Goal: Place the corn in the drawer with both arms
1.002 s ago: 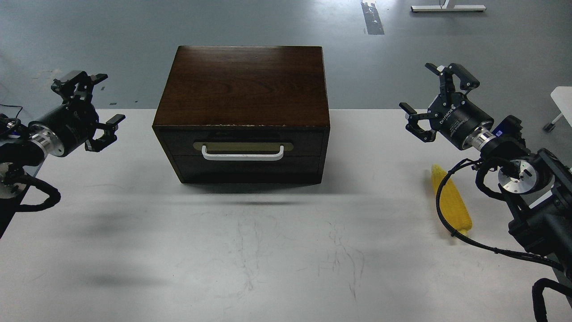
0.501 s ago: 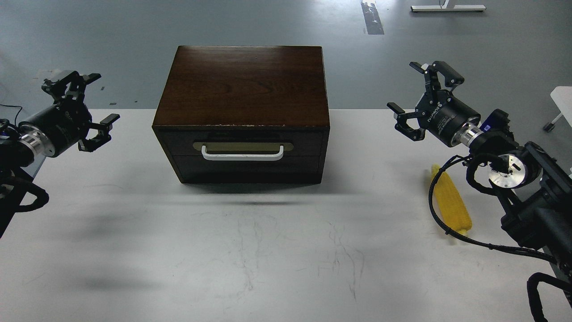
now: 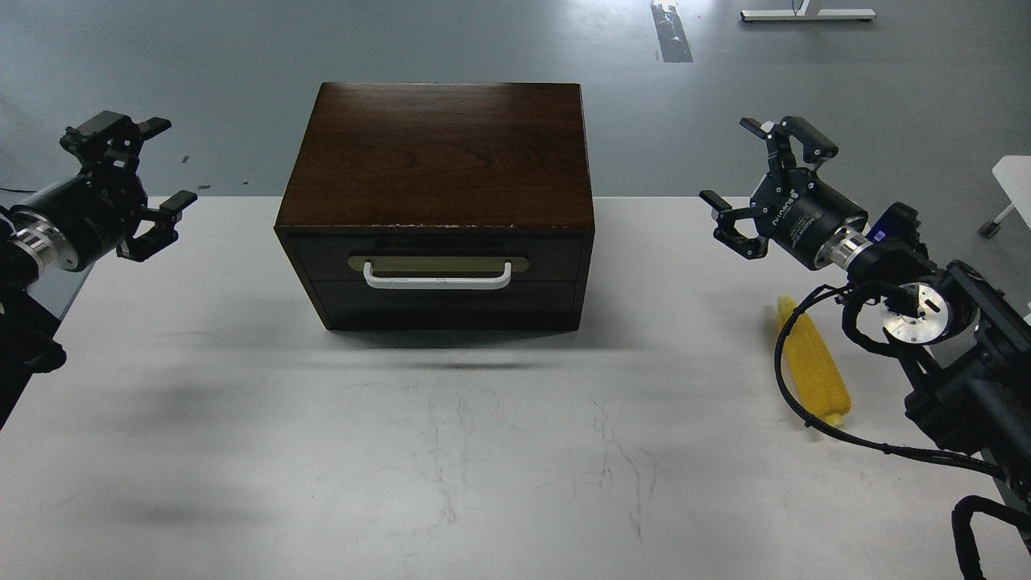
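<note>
The dark brown wooden box [image 3: 439, 153] stands at the back middle of the white table. Its drawer [image 3: 439, 259] is shut, with a brass-coloured plate and a white bar handle [image 3: 437, 279] on the front. The yellow corn [image 3: 815, 364] lies on the table at the right, tapered end pointing away, partly crossed by a black cable. My right gripper [image 3: 745, 181] is open and empty, held in the air above and left of the corn. My left gripper [image 3: 145, 173] is open and empty, in the air far left of the box.
The white table [image 3: 451, 451] has faint scratches in the middle. Its left edge is near my left arm. Grey floor lies behind the box. A white object [image 3: 1016, 179] sits at the far right edge.
My left gripper has drawn back to the left and slightly up. My right gripper shifted left, then dipped a little. The corn and box have not moved.
</note>
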Controlling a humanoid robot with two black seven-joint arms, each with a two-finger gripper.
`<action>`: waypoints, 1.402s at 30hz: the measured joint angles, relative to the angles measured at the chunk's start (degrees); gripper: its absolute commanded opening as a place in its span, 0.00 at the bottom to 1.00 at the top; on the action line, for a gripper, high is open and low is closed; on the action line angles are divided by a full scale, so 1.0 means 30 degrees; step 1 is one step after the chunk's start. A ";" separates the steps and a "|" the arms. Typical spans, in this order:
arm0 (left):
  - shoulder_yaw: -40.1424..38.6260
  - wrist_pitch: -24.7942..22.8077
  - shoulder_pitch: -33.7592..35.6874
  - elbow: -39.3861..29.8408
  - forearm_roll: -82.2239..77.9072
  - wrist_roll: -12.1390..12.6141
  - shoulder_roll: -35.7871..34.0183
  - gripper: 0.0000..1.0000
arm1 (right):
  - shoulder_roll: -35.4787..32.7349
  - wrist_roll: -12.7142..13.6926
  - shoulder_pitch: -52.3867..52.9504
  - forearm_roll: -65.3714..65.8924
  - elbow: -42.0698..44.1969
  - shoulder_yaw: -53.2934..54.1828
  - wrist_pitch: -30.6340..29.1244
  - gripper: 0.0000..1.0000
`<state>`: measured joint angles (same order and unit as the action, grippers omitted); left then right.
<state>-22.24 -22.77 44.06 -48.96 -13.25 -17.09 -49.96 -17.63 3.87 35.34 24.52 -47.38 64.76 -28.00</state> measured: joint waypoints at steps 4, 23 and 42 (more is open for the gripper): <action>-0.0003 0.0074 0.0044 -0.0002 -0.0668 -0.0096 -0.0205 0.98 | 0.0025 0.0000 -0.0003 0.0000 0.0000 0.0000 0.0000 1.00; -0.0970 0.2791 0.2036 -0.0148 -0.2601 -0.1813 0.0088 0.98 | -0.0069 0.0000 -0.0283 0.0000 -0.0033 0.0052 0.0000 1.00; -0.0567 1.1295 0.2755 -1.1884 -2.1025 -0.3649 -0.3569 0.98 | -0.0072 0.0000 -0.0443 0.0000 0.0004 0.0095 0.0000 1.00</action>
<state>-23.94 11.11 52.32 -84.61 -76.32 -28.04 -60.66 -17.85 3.87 34.01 24.52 -47.37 65.05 -28.00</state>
